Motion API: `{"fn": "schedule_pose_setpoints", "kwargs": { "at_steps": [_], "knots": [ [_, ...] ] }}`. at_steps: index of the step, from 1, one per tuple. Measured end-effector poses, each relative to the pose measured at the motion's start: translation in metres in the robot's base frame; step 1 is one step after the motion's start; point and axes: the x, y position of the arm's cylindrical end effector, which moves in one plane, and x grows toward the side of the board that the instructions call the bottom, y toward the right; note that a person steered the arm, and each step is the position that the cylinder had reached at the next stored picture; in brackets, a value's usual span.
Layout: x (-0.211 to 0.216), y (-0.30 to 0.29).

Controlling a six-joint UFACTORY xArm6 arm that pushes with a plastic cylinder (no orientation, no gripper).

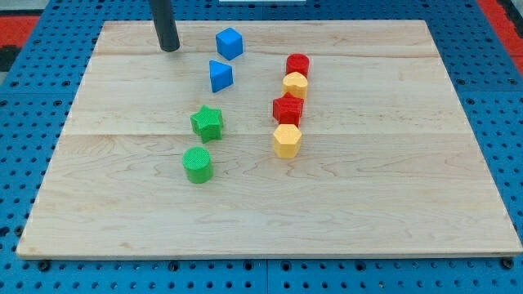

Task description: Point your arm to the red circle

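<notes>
The red circle block [297,64] sits right of the board's middle, near the view's top, touching a yellow block [295,83] just below it. My tip [169,48] rests on the board at the view's upper left, well to the left of the red circle. A blue cube [230,42] lies between my tip and the red circle. Nothing touches my tip.
A blue triangle [220,75] lies below the blue cube. A red star [288,109] and a yellow hexagon [287,140] continue the column below the red circle. A green star [207,122] and green circle [197,164] sit left of centre on the wooden board [392,204].
</notes>
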Motion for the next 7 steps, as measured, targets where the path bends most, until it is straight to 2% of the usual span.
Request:
{"fn": "schedule_pose_setpoints", "kwargs": {
  "at_steps": [3,7],
  "knots": [
    [0.000,0.003],
    [0.009,0.045]
  ]
}}
